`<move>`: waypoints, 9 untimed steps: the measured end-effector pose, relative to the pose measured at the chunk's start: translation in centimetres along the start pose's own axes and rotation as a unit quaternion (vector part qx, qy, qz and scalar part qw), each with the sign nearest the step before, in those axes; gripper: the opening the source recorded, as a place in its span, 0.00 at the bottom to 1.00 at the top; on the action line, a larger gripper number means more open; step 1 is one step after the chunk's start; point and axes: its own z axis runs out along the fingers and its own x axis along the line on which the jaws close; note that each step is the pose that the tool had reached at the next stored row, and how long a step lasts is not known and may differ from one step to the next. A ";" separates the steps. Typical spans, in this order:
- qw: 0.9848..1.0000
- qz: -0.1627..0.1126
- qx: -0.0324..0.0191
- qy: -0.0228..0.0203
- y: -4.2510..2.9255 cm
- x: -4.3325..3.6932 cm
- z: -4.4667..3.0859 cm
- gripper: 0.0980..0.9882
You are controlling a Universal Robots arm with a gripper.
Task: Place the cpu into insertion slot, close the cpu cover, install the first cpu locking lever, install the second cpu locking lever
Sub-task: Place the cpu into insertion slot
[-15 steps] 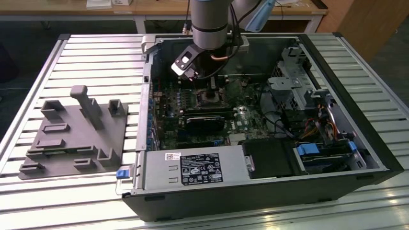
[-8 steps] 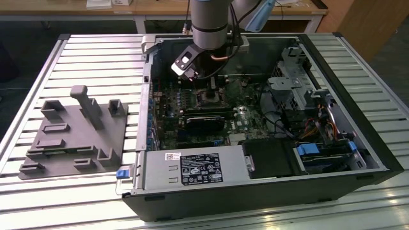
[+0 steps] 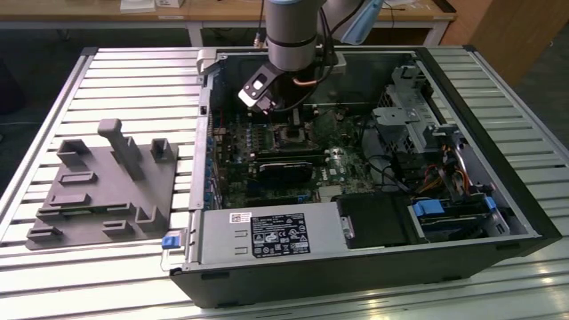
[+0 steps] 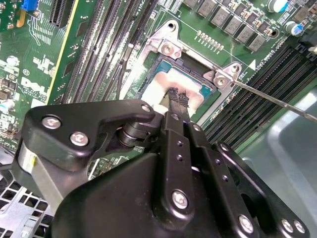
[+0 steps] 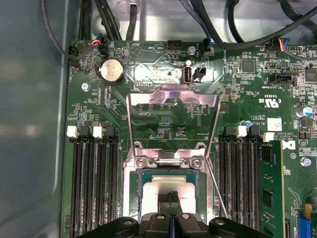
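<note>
Pincer [image 4: 178,99], black tips together, on flat silvery square cpu [image 4: 153,89] inside metal-rimmed insertion slot [image 4: 167,48].

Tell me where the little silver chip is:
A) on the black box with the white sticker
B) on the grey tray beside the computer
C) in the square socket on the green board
C: the cpu lies in the insertion slot on the green motherboard, with the fingers down at its top.

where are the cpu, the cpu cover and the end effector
cpu [image 5: 163,183]: first wrist view, pale metal top
cpu cover [image 5: 172,94]: first wrist view, frame's crossbar
end effector [image 4: 178,98]: second wrist view, between its fingertips
</note>
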 end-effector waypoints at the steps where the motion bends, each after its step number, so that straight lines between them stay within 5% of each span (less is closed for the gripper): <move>1: 1.000 0.000 0.000 0.000 0.00 0.00 0.04 0.01; 9: 1.000 0.000 0.000 0.000 -0.01 0.00 0.13 0.01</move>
